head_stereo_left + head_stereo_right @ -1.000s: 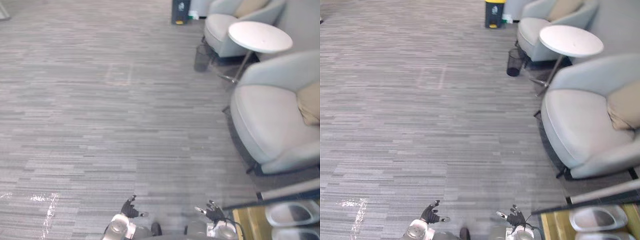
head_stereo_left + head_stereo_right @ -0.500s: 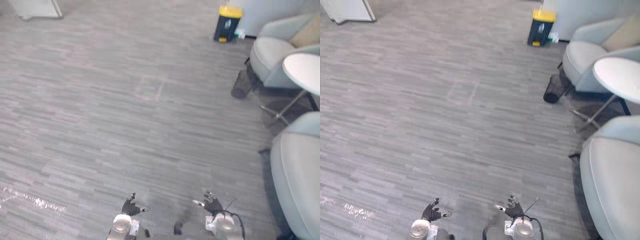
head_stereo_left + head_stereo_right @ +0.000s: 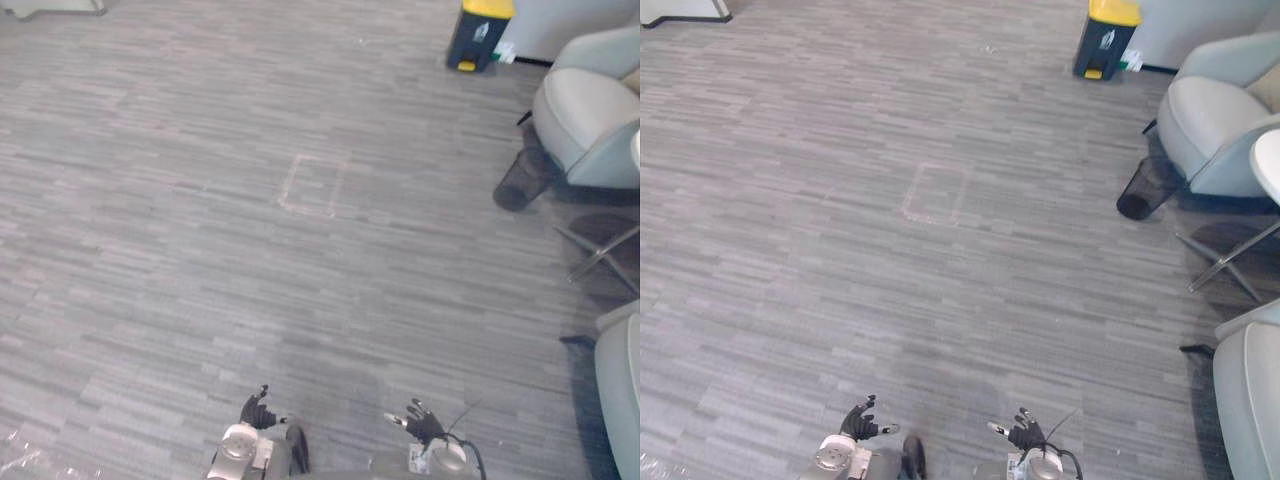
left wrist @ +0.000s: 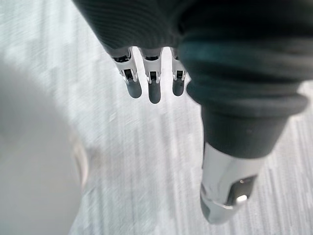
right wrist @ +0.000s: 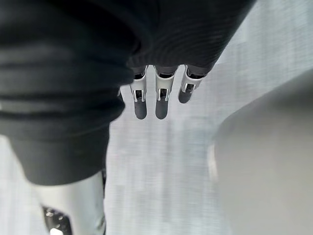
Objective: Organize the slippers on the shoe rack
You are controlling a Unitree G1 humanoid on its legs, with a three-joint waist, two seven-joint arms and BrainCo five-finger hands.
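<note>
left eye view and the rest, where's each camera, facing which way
Left eye view: head, facing down at carpet, bin, armchair; left hand, right hand at bottom.
Right eye view: head, same scene, both hands, slightly offset.
Left wrist view: left wrist, along open left hand to carpet.
Right wrist view: right wrist, likewise.

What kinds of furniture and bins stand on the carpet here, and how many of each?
Grey armchairs: 2
Round white table: 1
Black mesh wastebasket: 1
Yellow-lidded bin: 1
Total: 5
</note>
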